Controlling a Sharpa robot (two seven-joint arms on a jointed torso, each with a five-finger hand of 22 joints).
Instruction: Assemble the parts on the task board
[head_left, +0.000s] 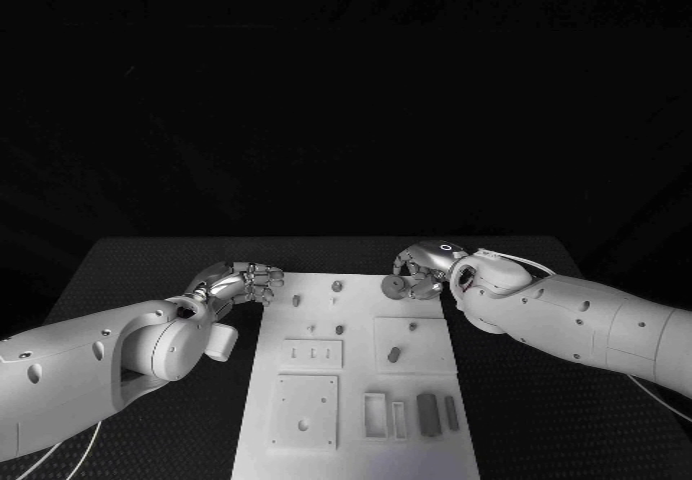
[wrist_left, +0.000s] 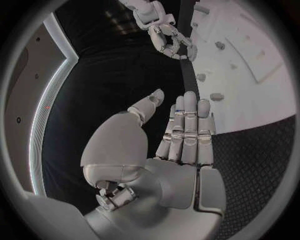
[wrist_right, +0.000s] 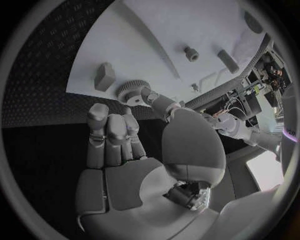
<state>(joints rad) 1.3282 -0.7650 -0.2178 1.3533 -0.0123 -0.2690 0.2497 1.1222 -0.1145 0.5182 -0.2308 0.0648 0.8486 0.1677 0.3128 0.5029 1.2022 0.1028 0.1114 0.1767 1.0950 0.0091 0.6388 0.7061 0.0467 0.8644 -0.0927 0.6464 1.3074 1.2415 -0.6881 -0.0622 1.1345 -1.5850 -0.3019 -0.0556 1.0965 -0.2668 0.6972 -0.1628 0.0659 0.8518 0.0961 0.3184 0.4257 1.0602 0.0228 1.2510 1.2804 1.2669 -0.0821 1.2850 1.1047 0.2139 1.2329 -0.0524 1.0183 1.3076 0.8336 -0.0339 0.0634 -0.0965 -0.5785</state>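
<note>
White task board (head_left: 361, 400) lies mid-bench, in front of you. Your right hand (head_left: 421, 270) sits at its far right corner, fingers (wrist_right: 145, 95) open around a small toothed gear (wrist_right: 129, 91) just over the board's edge. Your left hand (head_left: 242, 283) rests beside the far left edge, fingers (wrist_left: 187, 125) straight and released, holding nothing. Grey parts (head_left: 428, 413) lie beside the near recesses.

Dim scene, black surroundings; the white task board (head_left: 353, 400) glows brightest, and wrist views bend straight edges.
</note>
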